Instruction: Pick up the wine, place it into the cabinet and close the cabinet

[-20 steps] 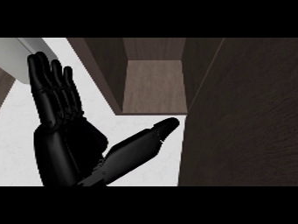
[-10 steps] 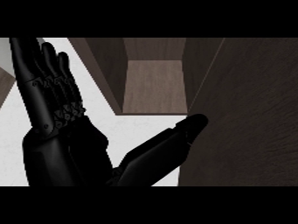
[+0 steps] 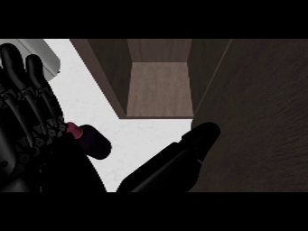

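Observation:
My left hand (image 3: pixel 23 144) fills the left of the head view, close up, with its fingers (image 3: pixel 30 85) straight and pointing up and its thumb (image 3: pixel 183 158) stretched out to the right. It is open and holds nothing. The wine (image 3: pixel 89 142), a dark bottle with a magenta neck, peeks out on the white counter (image 3: pixel 96 99) between the fingers and the thumb, partly hidden by the hand. The cabinet (image 3: pixel 160 88) stands open ahead, its brown shelf bare. My right hand does not show.
The cabinet's dark wooden door (image 3: pixel 269 113) stands open and covers the right side, with the thumb's tip at its edge. A pale grey object (image 3: pixel 46 56) sits at the top left corner.
The left hand has grown larger and shifted left, its thumb swinging right toward the door's edge. The wine, hidden before, now shows between fingers and thumb.

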